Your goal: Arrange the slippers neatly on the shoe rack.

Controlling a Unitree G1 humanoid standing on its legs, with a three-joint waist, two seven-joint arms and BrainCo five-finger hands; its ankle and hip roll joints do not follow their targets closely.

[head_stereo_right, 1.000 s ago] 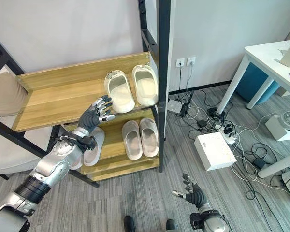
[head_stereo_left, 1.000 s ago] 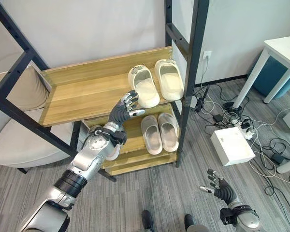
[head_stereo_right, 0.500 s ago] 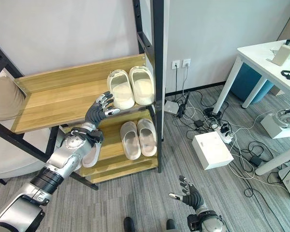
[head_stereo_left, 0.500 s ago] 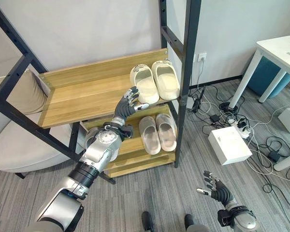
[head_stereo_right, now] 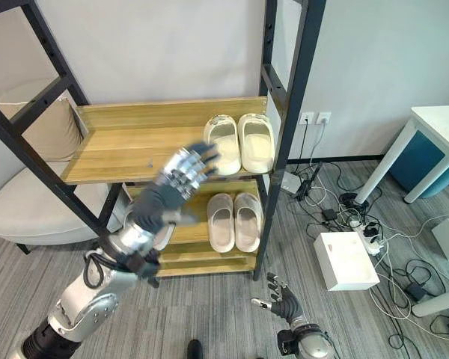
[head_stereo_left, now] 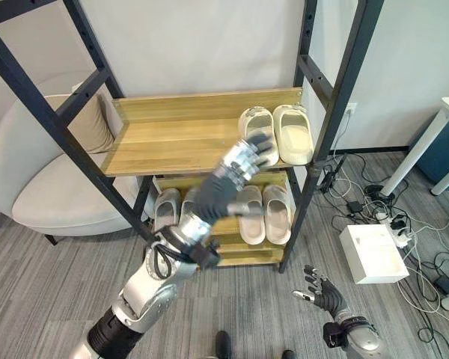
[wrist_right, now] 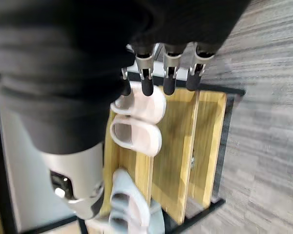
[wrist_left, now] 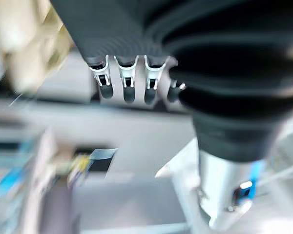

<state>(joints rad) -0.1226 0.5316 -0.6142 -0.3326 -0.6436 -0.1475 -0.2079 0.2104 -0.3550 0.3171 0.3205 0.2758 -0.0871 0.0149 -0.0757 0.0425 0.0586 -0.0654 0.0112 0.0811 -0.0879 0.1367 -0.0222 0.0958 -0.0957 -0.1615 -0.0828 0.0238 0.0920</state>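
A cream pair of slippers lies side by side at the right end of the rack's upper wooden shelf. On the lower shelf a pinkish-grey pair sits at the right and another pale slipper at the left. My left hand is raised in front of the rack, open with straight fingers and holding nothing. Its fingertips overlap the left cream slipper in view, and I cannot tell whether they touch it. My right hand hangs low over the floor, open and empty. The right wrist view looks at the lower-shelf slippers.
Black metal uprights frame the rack. A white armchair with a beige cushion stands to the left. On the floor to the right lie a white box, a power strip and tangled cables, beside a white table leg.
The camera has shifted, so the rack sits differently in view. My left hand has pulled back from the cream slippers and risen toward the camera. The right hand stays low and open.
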